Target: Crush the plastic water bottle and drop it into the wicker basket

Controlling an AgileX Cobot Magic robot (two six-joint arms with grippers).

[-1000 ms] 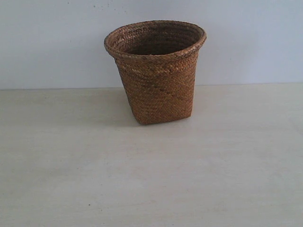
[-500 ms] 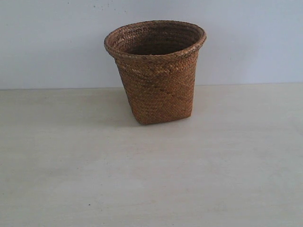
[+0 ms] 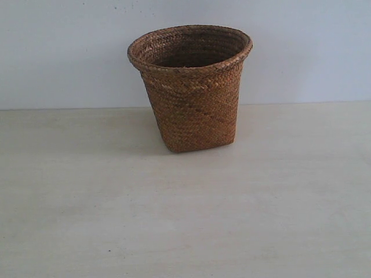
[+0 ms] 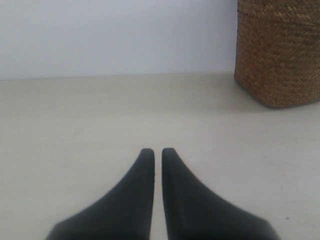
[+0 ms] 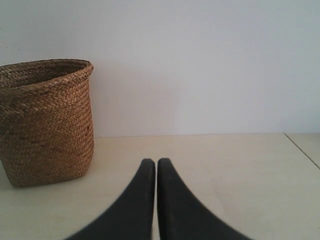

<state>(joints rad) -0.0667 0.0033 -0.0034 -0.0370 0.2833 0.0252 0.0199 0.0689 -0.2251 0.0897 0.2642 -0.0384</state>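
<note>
**Basket upright on the table, both grippers closed on nothing**

The wicker basket (image 3: 191,110) is seen standing upright on the pale table (image 3: 185,220), its squarish base flat on the surface and its wide flared rim uppermost. It is set close to the plain light wall (image 3: 58,52) behind it, and a soft shadow is cast on the table beside its base. Only the upper part of the inner weave is shown in the exterior view; the basket's floor is hidden by its own wall, so what lies inside cannot be told. The plastic water bottle is shown in none of the three views.

The left gripper (image 4: 154,150) is held clear above the table, well apart from the basket, whose lower wall and base (image 4: 277,55) are caught to one side ahead of it. Its two dark fingers (image 4: 135,195) are brought together, with no more than a thin slit left between the tips, and nothing is gripped between them.

The right gripper (image 5: 150,161) is likewise held high above the table on the basket's other side, with the basket (image 5: 47,130) seen ahead of it from rim to base. Its fingers (image 5: 175,200) are closed to a similar narrow slit, and nothing is held.
</note>
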